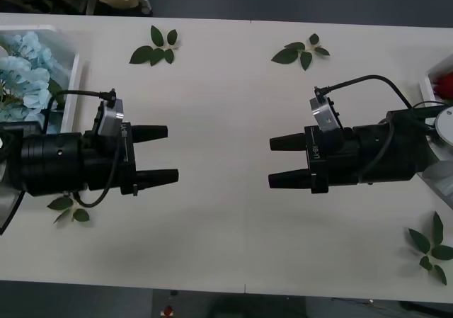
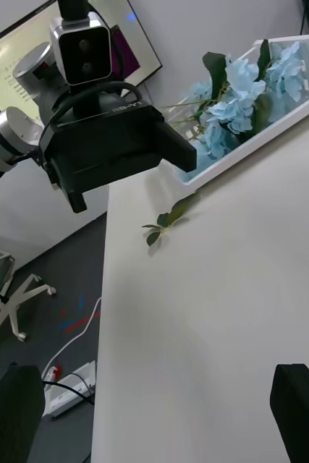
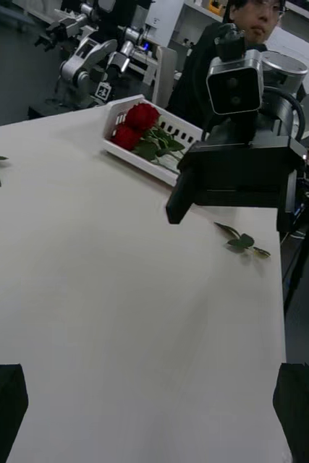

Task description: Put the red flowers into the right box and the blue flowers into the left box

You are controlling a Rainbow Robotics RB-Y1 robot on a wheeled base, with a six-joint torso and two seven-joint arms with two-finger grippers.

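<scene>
Left end effector: fingers apart, empty, over mid-bench.
Right end effector: likewise spread, empty, facing it.
Blue flowers: in left box.
Red flowers: in right box.
Bench: leaf sprigs only; judged sorted, so hold clear.

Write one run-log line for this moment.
left gripper: open, empty | right gripper: open, empty | blue flowers: in left box | red flowers: in right box
</scene>
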